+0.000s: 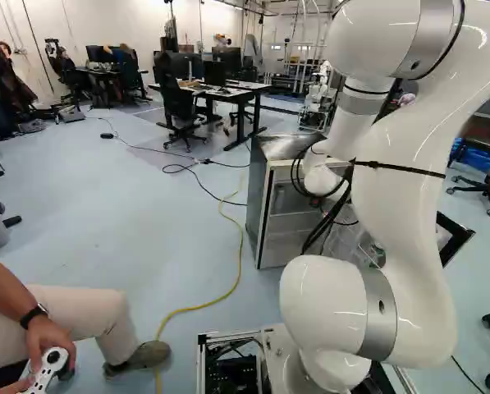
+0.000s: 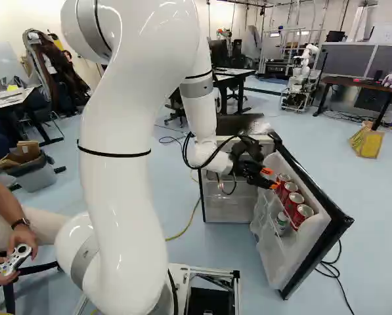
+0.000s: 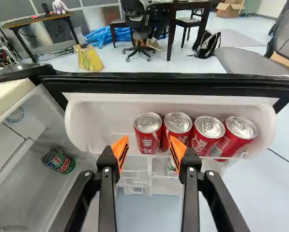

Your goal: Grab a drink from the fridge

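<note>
White robot arm (image 2: 117,170) reaching to the open door (image 2: 317,246) of a small fridge (image 1: 291,217). Its black gripper (image 2: 271,178) was spread wide, orange pads (image 3: 119,150) well apart. Four red cans (image 3: 148,133) stood in a row in the door's upper shelf, ahead of the gripper. Another can (image 2: 282,222) sat lower in the door; a green-and-red can (image 3: 59,161) was inside the fridge.

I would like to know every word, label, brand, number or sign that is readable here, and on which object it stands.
Red cans in the door shelf: white lettering, small and partly hidden; I cannot quote it surely.
Dark can inside the fridge: coloured print, too small to quote.
Round blue mark in the fridge: too small to read.
</note>
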{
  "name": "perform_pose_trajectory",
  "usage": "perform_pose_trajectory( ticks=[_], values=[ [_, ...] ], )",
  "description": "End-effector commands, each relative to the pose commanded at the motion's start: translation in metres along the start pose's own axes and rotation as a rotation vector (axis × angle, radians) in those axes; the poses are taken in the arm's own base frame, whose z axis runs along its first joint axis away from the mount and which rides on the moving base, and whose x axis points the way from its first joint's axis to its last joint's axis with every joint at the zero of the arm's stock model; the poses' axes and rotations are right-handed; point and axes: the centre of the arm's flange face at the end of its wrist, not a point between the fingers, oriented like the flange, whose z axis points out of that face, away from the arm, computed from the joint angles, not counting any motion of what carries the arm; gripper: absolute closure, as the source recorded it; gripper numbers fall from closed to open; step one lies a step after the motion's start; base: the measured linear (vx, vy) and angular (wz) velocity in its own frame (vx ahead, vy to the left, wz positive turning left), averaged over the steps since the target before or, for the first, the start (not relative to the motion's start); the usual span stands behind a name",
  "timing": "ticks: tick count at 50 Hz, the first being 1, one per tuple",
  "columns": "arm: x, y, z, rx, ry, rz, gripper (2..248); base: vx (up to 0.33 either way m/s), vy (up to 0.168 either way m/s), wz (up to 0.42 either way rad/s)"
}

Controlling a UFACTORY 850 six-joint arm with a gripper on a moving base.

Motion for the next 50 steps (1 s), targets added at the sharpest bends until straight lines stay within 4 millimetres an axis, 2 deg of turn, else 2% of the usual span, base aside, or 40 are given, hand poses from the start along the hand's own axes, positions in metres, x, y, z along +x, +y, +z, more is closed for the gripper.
perform_pose_trajectory(
  ticks=[50],
  values=[
    [0.0038,-0.0063,0.0098,-0.006,0.006,0.012,111,0.000,0.000,0.000]
  ],
)
